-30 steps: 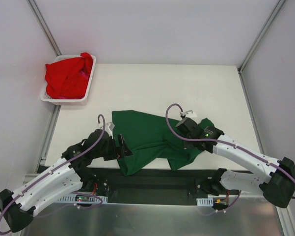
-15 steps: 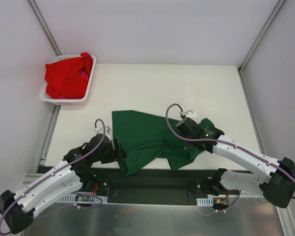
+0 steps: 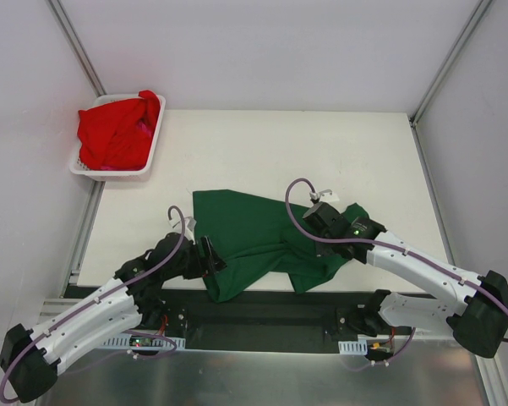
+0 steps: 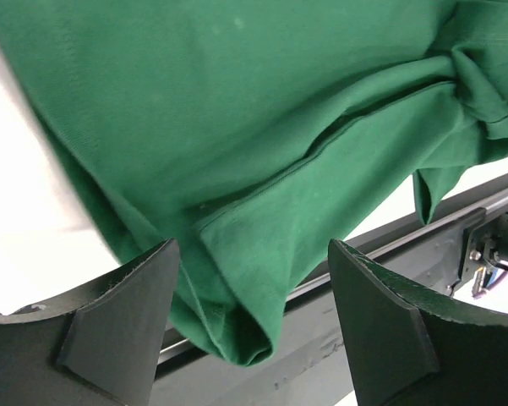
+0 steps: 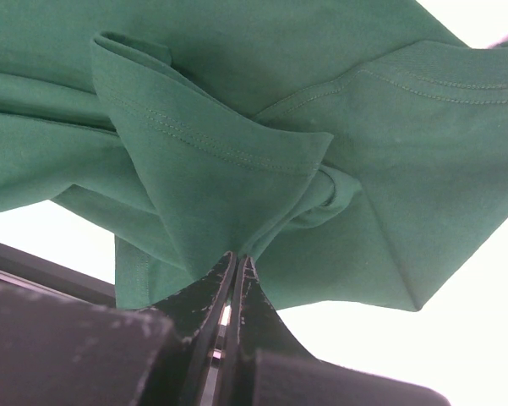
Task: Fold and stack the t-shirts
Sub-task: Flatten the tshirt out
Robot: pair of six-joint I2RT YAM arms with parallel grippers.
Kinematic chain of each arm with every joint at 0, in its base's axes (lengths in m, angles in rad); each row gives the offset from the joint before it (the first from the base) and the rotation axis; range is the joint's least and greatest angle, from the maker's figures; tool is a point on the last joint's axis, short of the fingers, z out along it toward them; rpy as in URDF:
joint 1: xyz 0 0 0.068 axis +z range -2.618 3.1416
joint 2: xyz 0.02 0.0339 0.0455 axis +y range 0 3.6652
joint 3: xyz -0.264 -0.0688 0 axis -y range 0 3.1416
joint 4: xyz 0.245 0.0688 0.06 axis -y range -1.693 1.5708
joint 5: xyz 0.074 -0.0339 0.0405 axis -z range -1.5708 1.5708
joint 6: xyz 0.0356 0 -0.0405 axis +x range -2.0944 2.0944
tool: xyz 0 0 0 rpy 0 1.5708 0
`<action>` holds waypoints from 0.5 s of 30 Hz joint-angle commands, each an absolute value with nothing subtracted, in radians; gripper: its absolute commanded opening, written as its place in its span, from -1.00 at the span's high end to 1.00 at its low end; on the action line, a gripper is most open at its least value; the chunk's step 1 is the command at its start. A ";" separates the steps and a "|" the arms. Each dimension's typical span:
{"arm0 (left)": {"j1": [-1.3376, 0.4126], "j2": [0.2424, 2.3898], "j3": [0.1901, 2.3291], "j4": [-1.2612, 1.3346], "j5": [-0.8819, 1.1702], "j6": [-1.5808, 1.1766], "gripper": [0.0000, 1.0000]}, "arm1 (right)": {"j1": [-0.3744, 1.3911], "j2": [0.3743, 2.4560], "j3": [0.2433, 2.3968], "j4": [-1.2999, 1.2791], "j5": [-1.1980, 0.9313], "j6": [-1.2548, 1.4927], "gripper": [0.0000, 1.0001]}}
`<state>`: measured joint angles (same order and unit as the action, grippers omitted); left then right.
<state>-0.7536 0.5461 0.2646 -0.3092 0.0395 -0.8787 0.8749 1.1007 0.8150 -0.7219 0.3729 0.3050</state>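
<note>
Left tool (image 4: 252,258) has edged back astride green t-shirt's (image 3: 245,227) near hem

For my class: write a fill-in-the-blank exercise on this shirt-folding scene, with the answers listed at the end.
1. The right tool is ____ on the green t-shirt.
2. The left tool has its jaws ____ around that shirt's near-left corner.
3. The white basket holding red t-shirts sits at the table's far ____ corner.
Missing words: shut, open, left.
</note>
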 commanded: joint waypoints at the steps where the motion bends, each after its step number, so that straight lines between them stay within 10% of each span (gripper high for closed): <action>1: -0.761 0.572 0.255 -0.195 0.074 -0.861 -0.42 | 0.877 1.083 0.842 -0.713 0.370 0.304 0.98; 15: -0.761 0.586 0.236 -0.176 0.083 -0.858 -0.41 | 0.877 1.081 0.841 -0.716 0.376 0.304 0.98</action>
<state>-0.7536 0.5812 0.2470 -0.2111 0.0708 -0.8742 0.8749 1.1007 0.8150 -0.7219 0.3729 0.3050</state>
